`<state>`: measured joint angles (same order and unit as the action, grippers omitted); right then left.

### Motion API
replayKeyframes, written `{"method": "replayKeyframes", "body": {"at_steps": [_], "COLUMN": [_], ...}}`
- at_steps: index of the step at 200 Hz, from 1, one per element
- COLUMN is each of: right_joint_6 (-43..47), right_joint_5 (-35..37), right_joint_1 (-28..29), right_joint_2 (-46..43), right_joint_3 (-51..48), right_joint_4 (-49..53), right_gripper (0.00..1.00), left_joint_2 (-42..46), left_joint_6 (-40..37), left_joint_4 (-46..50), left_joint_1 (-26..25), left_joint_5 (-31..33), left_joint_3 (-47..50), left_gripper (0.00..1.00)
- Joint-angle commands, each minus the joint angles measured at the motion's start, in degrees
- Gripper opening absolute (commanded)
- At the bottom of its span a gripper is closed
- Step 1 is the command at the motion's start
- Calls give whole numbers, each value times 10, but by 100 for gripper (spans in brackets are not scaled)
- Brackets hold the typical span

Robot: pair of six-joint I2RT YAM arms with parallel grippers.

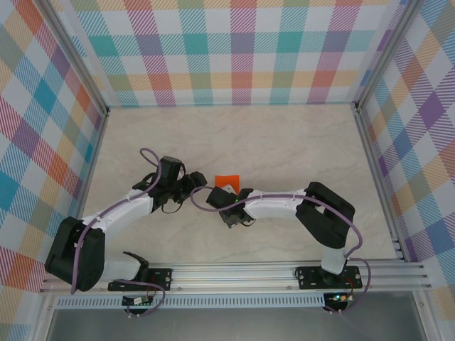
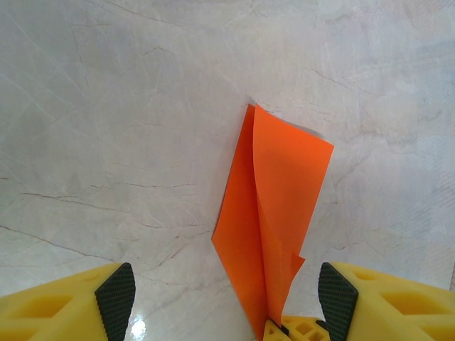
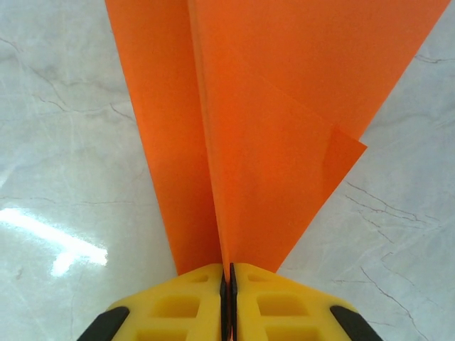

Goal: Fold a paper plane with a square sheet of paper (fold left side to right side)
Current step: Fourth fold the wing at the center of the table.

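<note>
Overhead: table [image 1: 284, 142] bare in upper half and along lower centre. Mid-frame blocked where left arm [image 1: 121, 208] and right arm [image 1: 274, 206] meet at the orange paper [image 1: 227, 180]. Checked walls [image 1: 234, 42] close off top, left, right. Left wrist view: table free left of paper.

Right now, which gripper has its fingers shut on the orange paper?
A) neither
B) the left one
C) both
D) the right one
D: the right gripper has its fingers pressed together on the edge of the folded orange paper, while the left gripper stands open, its fingers not touching the paper.
</note>
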<state>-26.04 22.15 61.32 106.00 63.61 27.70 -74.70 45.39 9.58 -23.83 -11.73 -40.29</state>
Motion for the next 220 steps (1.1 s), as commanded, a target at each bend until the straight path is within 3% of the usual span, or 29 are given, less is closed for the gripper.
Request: {"method": "replayKeyframes", "body": {"at_steps": [1,52,90,114,152,171,220], "right_joint_6": [10,6,10,9,9,9,11], "right_joint_5": [-66,-136,-142,-142,-142,-142,-143], "right_joint_1": [-12,-49,-50,-50,-50,-50,-51], "right_joint_2": [1,-33,-22,-22,-21,-19,-17], "right_joint_3": [-24,-70,-63,-63,-62,-61,-58], "right_joint_4": [-30,-75,-74,-73,-72,-71,-69], "right_gripper": [12,12,12,12,12,12,12], "left_joint_2": [10,-11,-59,-95,-157,-186,-233], "left_joint_6": [-11,-15,-6,4,0,0,12], "left_joint_4": [4,-31,-80,-95,-106,-111,-145], "left_joint_1": [10,6,-20,-34,-47,-50,-54], "left_joint_5": [-11,-80,-131,-127,-133,-134,-142], "left_joint_3": [3,9,12,3,-31,-45,-66], "left_gripper": [72,70,57,43,40,31,33]}}
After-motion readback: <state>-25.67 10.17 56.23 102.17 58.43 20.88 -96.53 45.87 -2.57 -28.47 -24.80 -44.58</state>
